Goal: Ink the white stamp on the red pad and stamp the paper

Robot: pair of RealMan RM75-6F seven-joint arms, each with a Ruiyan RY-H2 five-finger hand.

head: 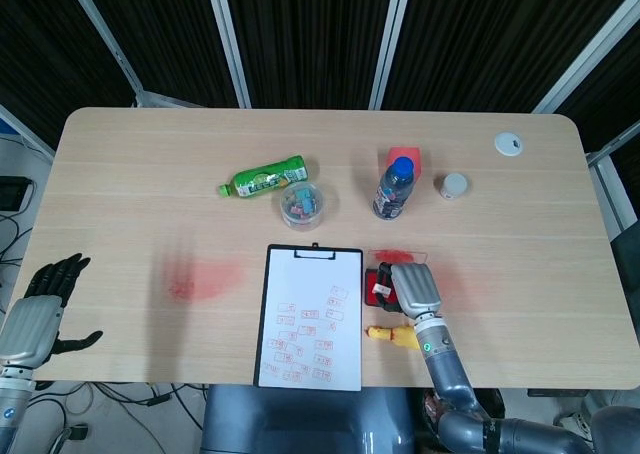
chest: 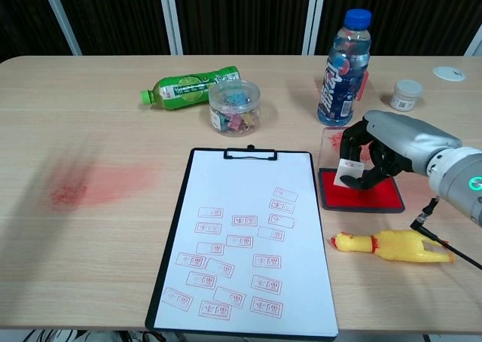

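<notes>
Head view: two bottles, one clipboard with paper (head: pixel 309 317), one red pad (head: pixel 378 285). Left hand (head: pixel 40 309) at lower-left edge, fingers spread, empty; unseen in chest view.

Chest view: right hand (chest: pixel 385 155) over pad (chest: pixel 370 196), right of centre; white stamp (chest: pixel 349 170) pinched between curled fingers (chest: pixel 367 175), just above pad.
</notes>
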